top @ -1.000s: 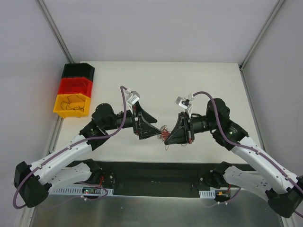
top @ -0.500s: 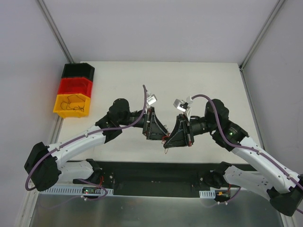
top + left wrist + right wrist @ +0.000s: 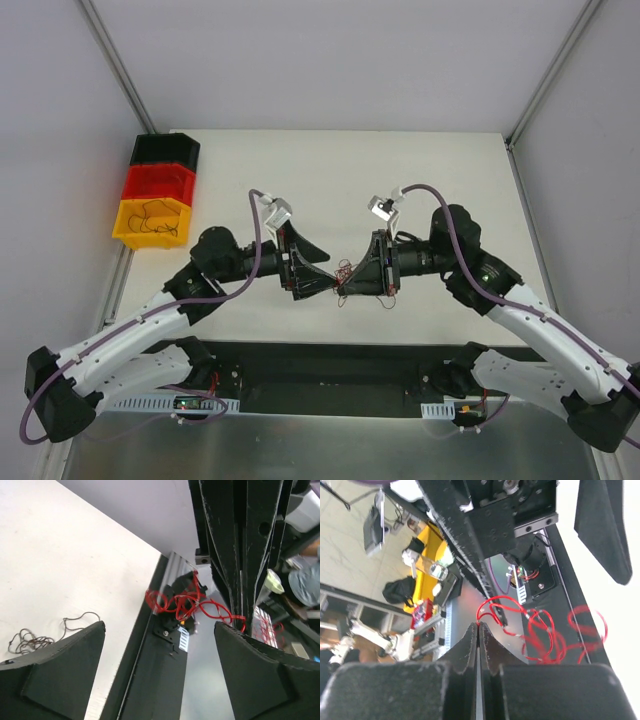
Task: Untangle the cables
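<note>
The cables (image 3: 346,270) are a small tangle of thin red wires hanging between the two grippers at the table's middle front. My right gripper (image 3: 343,289) is shut on a red loop, with the rest (image 3: 540,630) dangling beside its tips (image 3: 479,626). My left gripper (image 3: 331,272) is open, facing the right one, and holds nothing. In the left wrist view the red tangle (image 3: 185,601) hangs just beyond the gap between its jaws (image 3: 159,626), apart from both pads. A separate thin brown cable (image 3: 35,637) lies loose on the table.
Stacked black, red and yellow bins (image 3: 155,190) stand at the table's left edge, and the yellow one holds a dark wire (image 3: 152,218). The black base rail (image 3: 330,365) runs along the near edge. The table (image 3: 340,170) is walled in by white panels.
My left arm swung in close to the right gripper, then drew back left with its jaws spread. My right gripper stayed shut on the red cables and shifted slightly left.
</note>
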### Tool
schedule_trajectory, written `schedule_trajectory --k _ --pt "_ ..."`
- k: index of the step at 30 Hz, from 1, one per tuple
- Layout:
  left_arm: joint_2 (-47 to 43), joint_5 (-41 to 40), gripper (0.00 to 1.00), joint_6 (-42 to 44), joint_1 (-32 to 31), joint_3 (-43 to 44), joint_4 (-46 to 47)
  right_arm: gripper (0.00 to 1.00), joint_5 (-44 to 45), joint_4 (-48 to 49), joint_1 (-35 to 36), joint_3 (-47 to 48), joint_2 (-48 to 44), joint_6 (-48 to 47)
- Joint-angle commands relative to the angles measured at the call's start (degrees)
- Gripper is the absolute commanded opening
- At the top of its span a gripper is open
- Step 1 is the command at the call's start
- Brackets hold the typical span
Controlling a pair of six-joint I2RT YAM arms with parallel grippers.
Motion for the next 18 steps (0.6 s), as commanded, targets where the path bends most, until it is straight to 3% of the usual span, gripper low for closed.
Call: schedule_trajectory --k 1,5,9,11,18 --pt "-5.5 -12.3 0.99 6.1 -0.4 -6.7 6.4 0.01 5.5 5.1 0.3 4.3 1.5 14.0" --pt "-5.6 -11.8 0.98 9.5 -0.4 -8.2 10.6 0.0 7.8 13.8 0.3 4.9 2.7 25.8" --pt "-5.7 -10.6 0.78 8.4 -0.4 -9.5 18.8 0.0 9.9 21.8 0.3 4.5 4.1 36.1" --pt "-5.5 -9.8 0.74 7.0 -0.3 -10.6 23.6 0.0 10.7 25.6 0.2 3.9 5.3 40.0" --pt "-3.0 -8.1 0.89 1.5 -0.4 -11.3 34.9 0.0 13.6 36.2 0.3 1.4 8.3 49.5"
